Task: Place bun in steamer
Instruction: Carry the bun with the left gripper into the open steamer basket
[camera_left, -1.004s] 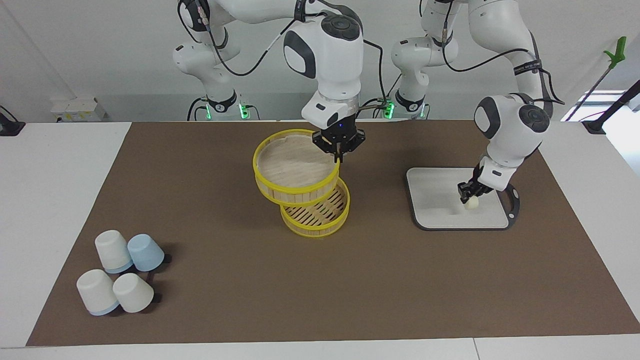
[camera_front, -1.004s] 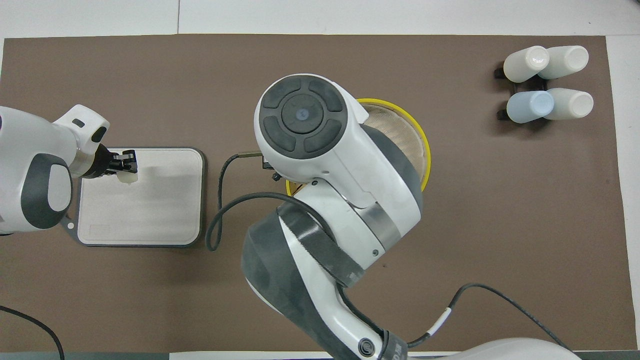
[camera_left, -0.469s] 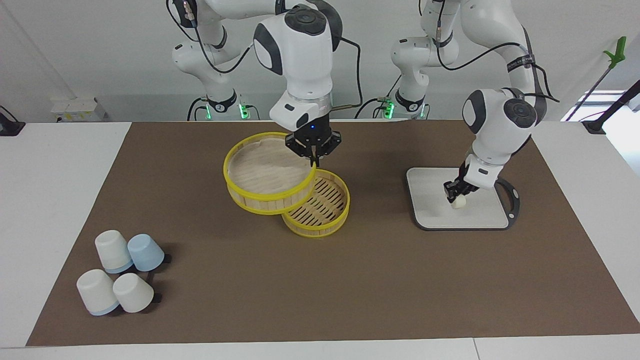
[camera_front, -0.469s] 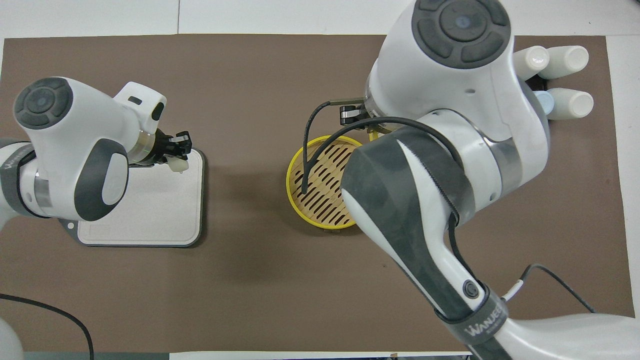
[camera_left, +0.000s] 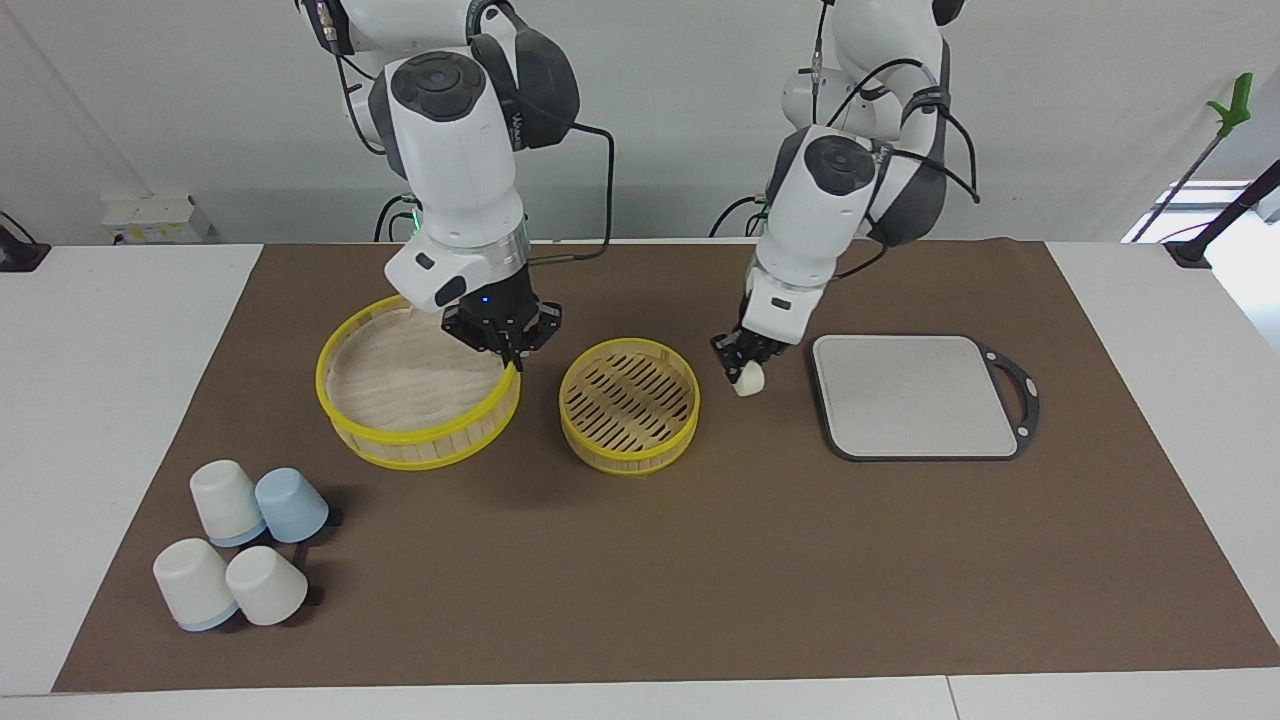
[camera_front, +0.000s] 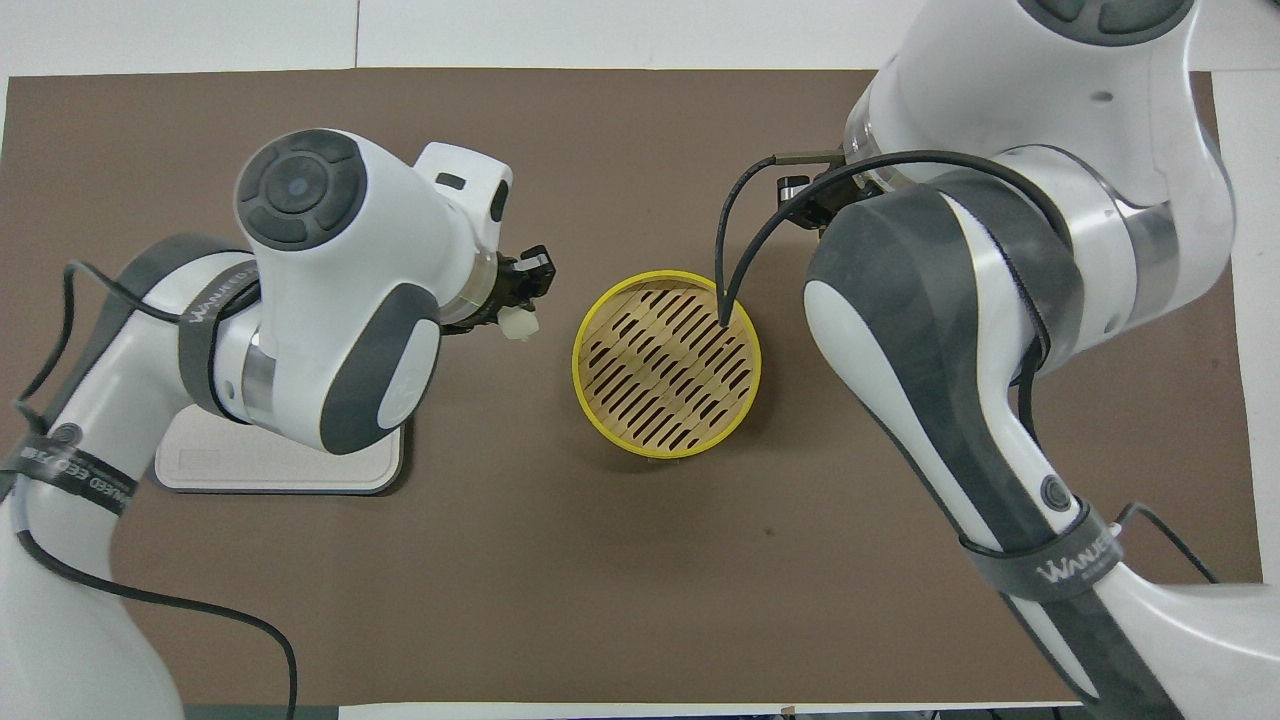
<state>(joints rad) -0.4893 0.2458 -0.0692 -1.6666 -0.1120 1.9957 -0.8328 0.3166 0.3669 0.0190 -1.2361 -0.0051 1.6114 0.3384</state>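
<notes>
**With Lid Tier Swung Clear, Bun Closes On Open Basket**

Now that the steamer base stands uncovered, reads as the carry stage, close to its end. Compared with a second ago: small cream-white rounded dough bun (camera_left: 748, 379) lifted off the flat grey board with the black handle (camera_left: 915, 397) and brought across, now pinched in the left gripper (camera_left: 741, 364) over bare brown mat between that board and the round yellow-rimmed steamer base with the slatted wooden floor (camera_left: 629, 404). Hangs just beside the base's rim, not yet over the slats.

Matching yellow-rimmed upper tier (camera_left: 417, 395) gone from above the base, carried toward the right arm's end of the table, right gripper (camera_left: 505, 352) clamped on its rim on the side toward the base. Whether that tier touches the mat, cannot tell.

Means an unobstructed drop zone. Calls, by judgement, for a short further sideways move until the slats lie directly beneath the left gripper, then lowering and release.

Four upturned cups (camera_left: 243, 545) well away, untouched.
</notes>
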